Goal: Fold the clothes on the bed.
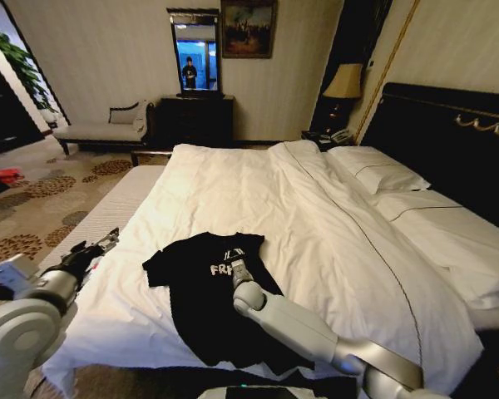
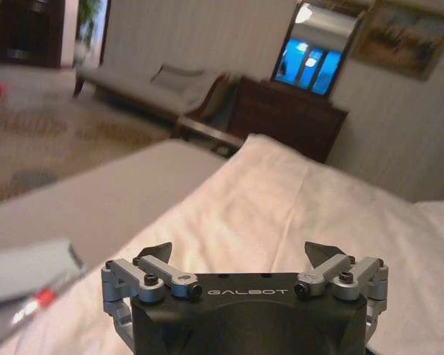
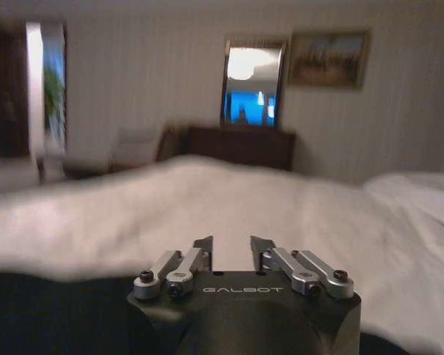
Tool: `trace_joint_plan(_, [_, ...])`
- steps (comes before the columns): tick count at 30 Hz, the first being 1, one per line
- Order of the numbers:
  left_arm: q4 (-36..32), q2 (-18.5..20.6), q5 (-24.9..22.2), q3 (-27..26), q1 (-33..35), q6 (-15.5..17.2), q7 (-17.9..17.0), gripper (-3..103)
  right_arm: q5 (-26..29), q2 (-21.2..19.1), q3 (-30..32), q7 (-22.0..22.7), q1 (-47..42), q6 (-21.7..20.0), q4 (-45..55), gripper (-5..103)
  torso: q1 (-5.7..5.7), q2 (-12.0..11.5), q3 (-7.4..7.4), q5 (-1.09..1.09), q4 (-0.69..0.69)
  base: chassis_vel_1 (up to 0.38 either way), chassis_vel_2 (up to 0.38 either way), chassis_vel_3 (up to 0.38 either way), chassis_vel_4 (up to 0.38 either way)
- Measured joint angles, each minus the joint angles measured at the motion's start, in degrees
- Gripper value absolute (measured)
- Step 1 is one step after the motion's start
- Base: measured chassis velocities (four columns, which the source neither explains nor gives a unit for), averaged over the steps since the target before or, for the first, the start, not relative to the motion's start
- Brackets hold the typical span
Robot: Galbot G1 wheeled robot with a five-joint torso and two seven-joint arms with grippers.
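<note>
Bed [image 1: 258,191], white duvet, spanning the scene. T-shirt [image 1: 208,299] lying flat near the foot edge, black, sleeves spread, white lettering partly hidden, unfolded. Right gripper [image 1: 235,264] hovering over the chest, jaws narrowly apart, holding nothing; left gripper [image 1: 102,243] moving beside the bed's left edge, jaws wide apart. Likely opening the first fold; next calling for pinching an edge or sleeve.
</note>
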Motion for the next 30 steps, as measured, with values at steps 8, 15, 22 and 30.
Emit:
trace_joint_plan(8, [15.3,-2.1,-2.4,7.5,-5.2,-0.5,4.5,100,10.0,-2.5,12.8,-17.3,-3.0,12.6,1.0,57,0.0,0.0,0.0,-0.02,-0.01,0.0,0.0,0.0,0.0])
trace_joint_plan(15, [27.5,-4.8,-1.7,14.6,-12.6,-1.4,8.0,100,12.2,-3.8,18.7,-13.9,-5.8,9.9,-0.4,79,0.0,0.0,0.0,-0.01,-0.02,0.0,0.0,0.0,0.0])
trace_joint_plan(22, [34.8,-7.3,-0.6,19.1,-17.5,-1.8,8.7,100,11.0,-5.8,20.6,-11.2,-9.7,7.9,0.3,99,0.01,0.0,0.0,0.0,0.0,0.0,0.0,0.0,0.0])
trace_joint_plan(30, [36.0,-8.0,1.8,19.7,-18.8,-2.7,9.3,91,10.9,-7.3,21.8,-9.9,-10.8,6.9,0.3,100,0.01,0.0,0.0,-0.01,-0.01,0.0,0.0,0.0,0.0])
